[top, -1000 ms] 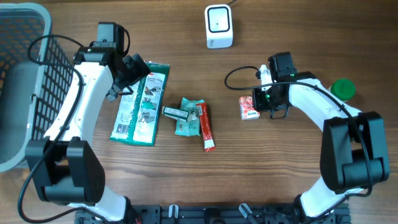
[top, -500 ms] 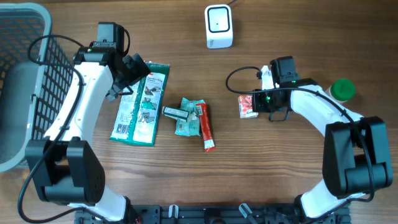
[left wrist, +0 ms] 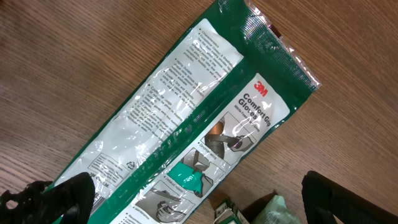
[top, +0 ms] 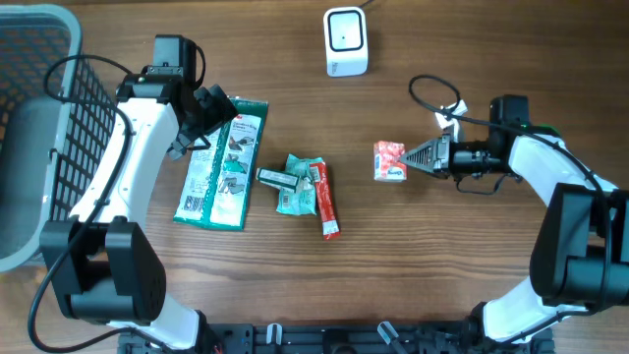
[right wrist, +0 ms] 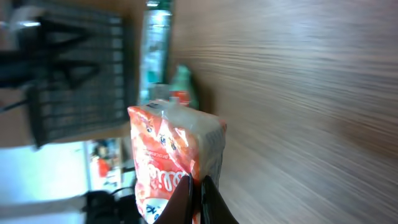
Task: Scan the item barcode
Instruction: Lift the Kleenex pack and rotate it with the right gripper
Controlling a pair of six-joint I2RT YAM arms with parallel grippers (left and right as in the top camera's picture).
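The right gripper (top: 410, 158), pinched shut on the red packet (top: 389, 161) by its edge, holds it just right of the scanner (top: 346, 41), nearer the robot

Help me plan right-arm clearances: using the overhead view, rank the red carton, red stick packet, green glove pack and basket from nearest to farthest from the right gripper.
From the right gripper:
1. red carton, at its fingertips.
2. red stick packet, table centre.
3. green glove pack, left of centre.
4. basket, far left edge.
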